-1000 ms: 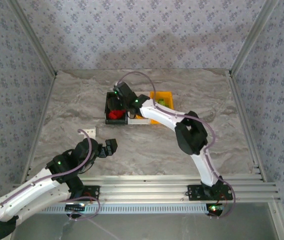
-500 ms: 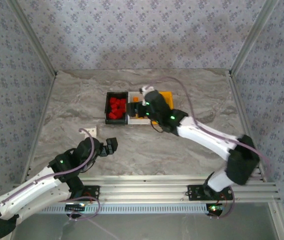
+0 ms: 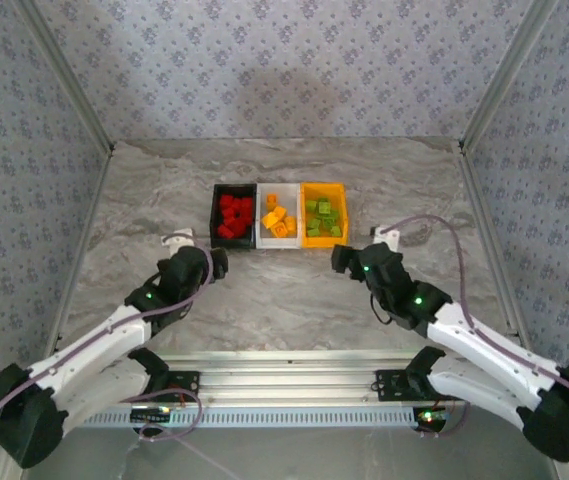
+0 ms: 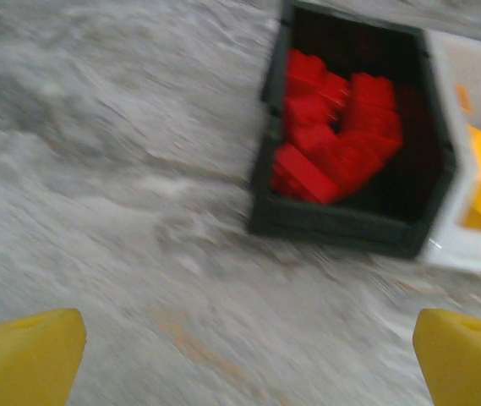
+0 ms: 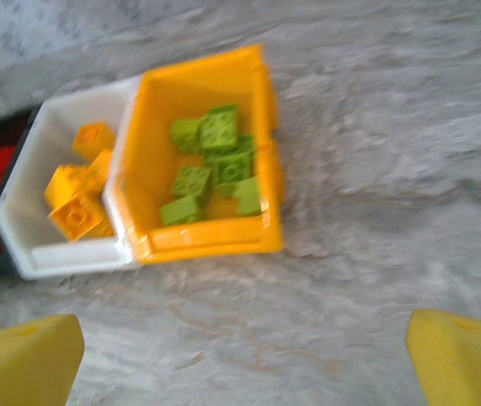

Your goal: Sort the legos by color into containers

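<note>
Three containers stand side by side at mid-table. The black bin (image 3: 215,216) holds red legos (image 3: 233,215), the white bin (image 3: 278,244) holds orange-yellow legos (image 3: 278,218), and the orange-yellow bin (image 3: 323,243) holds lime green legos (image 3: 324,217). My left gripper (image 3: 214,263) hovers open just in front of the black bin (image 4: 333,227) and its red legos (image 4: 341,139), with nothing between its fingers (image 4: 24,355). My right gripper (image 3: 344,258) is open and empty, a little in front of the orange-yellow bin (image 5: 206,238) and its green legos (image 5: 215,161).
Bare marble tabletop (image 3: 164,200) lies all round the bins. Aluminium frame rails (image 3: 484,220) and patterned walls close in the sides and back. The right wrist view also takes in the white bin (image 5: 62,258) with orange-yellow legos (image 5: 79,203).
My right arm has pulled back from over the bins to the near right, jaws opening wider. My left gripper has moved forward toward the black bin.
</note>
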Robot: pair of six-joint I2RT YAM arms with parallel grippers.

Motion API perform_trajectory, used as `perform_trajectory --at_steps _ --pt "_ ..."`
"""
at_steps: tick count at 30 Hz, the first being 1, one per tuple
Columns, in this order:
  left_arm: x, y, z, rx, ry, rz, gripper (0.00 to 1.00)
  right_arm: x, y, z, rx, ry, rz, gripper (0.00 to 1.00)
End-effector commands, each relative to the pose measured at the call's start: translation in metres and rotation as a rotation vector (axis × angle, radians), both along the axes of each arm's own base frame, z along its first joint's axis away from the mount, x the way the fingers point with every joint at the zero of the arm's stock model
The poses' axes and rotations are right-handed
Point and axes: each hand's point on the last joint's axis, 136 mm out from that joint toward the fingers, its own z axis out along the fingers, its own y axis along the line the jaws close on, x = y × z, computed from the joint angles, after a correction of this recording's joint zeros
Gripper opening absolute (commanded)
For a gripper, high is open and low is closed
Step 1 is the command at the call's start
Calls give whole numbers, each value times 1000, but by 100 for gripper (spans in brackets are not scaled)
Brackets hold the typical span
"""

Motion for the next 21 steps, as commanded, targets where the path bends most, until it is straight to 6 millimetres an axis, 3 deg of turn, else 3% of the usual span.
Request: perform_trajectory --at_steps 1,4,9,13,18,21 --pt "38 31 46 109 -148 125 99 0 -29 -1 4 -4 -103 100" --pt "63 66 42 144 -148 211 99 1 -41 -3 -2 19 -143 100" --pt "91 112 18 389 -34 197 100 6 -52 -3 1 8 -186 100" --pt "100 115 -11 408 -32 120 99 8 -54 -8 -4 11 -200 100" --pt "113 103 -24 339 -137 63 99 14 -57 -9 -43 4 -210 100" --pt "116 110 -38 326 -140 83 100 18 -56 -5 -101 -27 -168 100"
